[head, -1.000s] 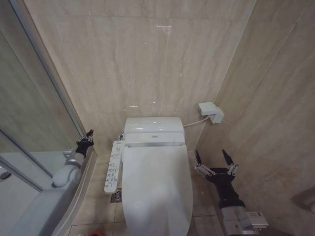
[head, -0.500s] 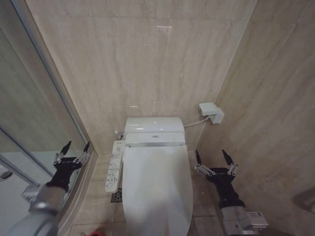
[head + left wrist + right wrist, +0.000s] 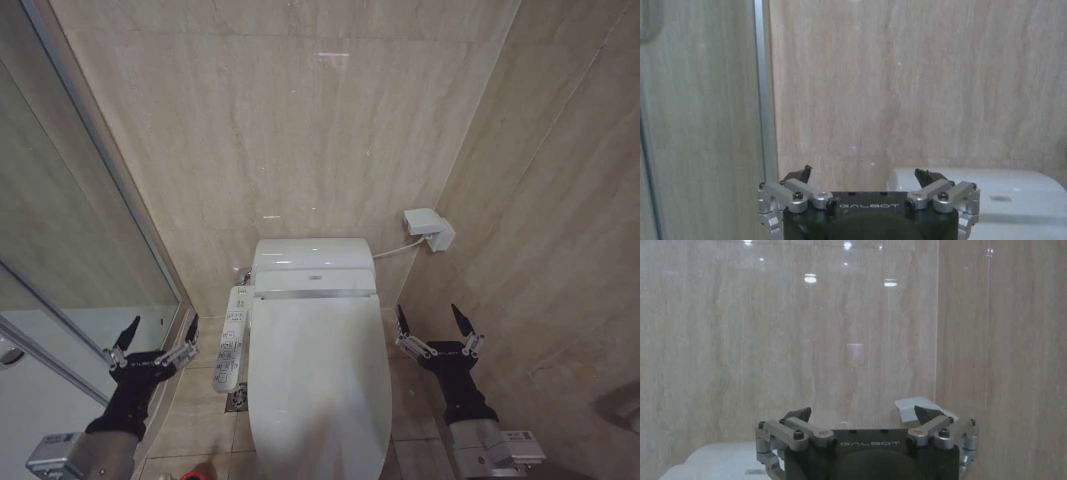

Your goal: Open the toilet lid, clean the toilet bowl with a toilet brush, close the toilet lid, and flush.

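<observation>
My left tool [image 3: 155, 338] hangs low on the near left, its two fingers spread wide with nothing between them, tips pointing toward the far wall. It sits beside the glass shower partition [image 3: 70, 240], just left of the toilet's side control panel [image 3: 230, 352] and apart from it. From its wrist camera the same left tool [image 3: 868, 176] shows its dark fingertips splayed, the beige stone wall [image 3: 920, 80] ahead and the white toilet tank top [image 3: 987, 200] off to one side.

My right tool [image 3: 435, 322] is on the near right, level with the toilet, fingers equally wide apart and holding nothing, clear of the toilet's edge. Its wrist camera shows the right tool [image 3: 863, 416] facing the tiled corner, with a small white wall box [image 3: 915, 407] just past one fingertip.

Between my tools the toilet lid [image 3: 318, 385] lies shut, flat over the toilet bowl, glossy and white. Behind it is the tank [image 3: 312, 262], and a white cord runs from it to the wall box [image 3: 428, 228] on the right wall.
</observation>
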You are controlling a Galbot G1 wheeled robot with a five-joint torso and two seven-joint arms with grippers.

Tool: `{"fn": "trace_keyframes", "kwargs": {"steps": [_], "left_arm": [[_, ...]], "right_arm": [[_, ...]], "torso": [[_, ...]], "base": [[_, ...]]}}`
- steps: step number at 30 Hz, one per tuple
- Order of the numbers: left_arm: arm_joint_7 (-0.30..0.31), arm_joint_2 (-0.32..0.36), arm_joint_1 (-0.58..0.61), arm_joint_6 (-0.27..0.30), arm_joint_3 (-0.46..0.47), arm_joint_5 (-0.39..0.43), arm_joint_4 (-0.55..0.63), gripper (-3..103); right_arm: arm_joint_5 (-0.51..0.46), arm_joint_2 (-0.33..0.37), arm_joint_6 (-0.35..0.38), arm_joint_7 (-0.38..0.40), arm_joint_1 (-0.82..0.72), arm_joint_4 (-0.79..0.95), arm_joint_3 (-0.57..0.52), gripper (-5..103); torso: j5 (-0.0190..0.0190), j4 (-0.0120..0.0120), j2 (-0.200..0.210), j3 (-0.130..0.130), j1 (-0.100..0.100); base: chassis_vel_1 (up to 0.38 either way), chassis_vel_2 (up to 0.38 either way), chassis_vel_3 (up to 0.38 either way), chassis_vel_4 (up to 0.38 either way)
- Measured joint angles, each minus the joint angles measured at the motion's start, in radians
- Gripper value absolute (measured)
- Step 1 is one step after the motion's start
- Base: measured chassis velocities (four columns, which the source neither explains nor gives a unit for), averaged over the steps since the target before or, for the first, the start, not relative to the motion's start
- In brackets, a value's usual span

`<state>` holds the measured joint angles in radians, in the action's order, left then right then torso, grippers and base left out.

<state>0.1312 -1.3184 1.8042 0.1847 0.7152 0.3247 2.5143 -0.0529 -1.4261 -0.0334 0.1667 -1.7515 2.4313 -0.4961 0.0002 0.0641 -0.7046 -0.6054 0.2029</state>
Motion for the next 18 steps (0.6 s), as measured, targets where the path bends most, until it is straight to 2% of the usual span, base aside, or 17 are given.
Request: {"fn": "trace_keyframes", "kwargs": {"steps": [4, 5, 8, 18], "left_arm": [[-0.047, 0.021, 0.005, -0.062, -0.033, -0.035, -0.005, 100], [-0.047, 0.021, 0.005, -0.062, -0.033, -0.035, -0.005, 100], [-0.088, 0.023, 0.007, -0.128, -0.038, -0.07, -0.008, 100], [-0.093, 0.014, 0.021, -0.145, -0.033, -0.073, -0.011, 100]], "right_arm": [[0.0, 0.0, 0.0, 0.0, 0.0, 0.0, 0.0, 100], [0.0, 0.0, 0.0, 0.0, 0.0, 0.0, 0.0, 100], [0.0, 0.0, 0.0, 0.0, 0.0, 0.0, 0.0, 100], [0.0, 0.0, 0.0, 0.0, 0.0, 0.0, 0.0, 100]], "torso": [[-0.0001, 0.0002, 0.0, 0.0, 0.0], [-0.0001, 0.0002, 0.0, 0.0, 0.0], [-0.0001, 0.0001, 0.0, 0.0, 0.0], [-0.0002, 0.0, 0.0, 0.0, 0.0]], "base": [[0.0, 0.0, 0.0, 0.0], [0.0, 0.0, 0.0, 0.0], [0.0, 0.0, 0.0, 0.0], [0.0, 0.0, 0.0, 0.0]]}}
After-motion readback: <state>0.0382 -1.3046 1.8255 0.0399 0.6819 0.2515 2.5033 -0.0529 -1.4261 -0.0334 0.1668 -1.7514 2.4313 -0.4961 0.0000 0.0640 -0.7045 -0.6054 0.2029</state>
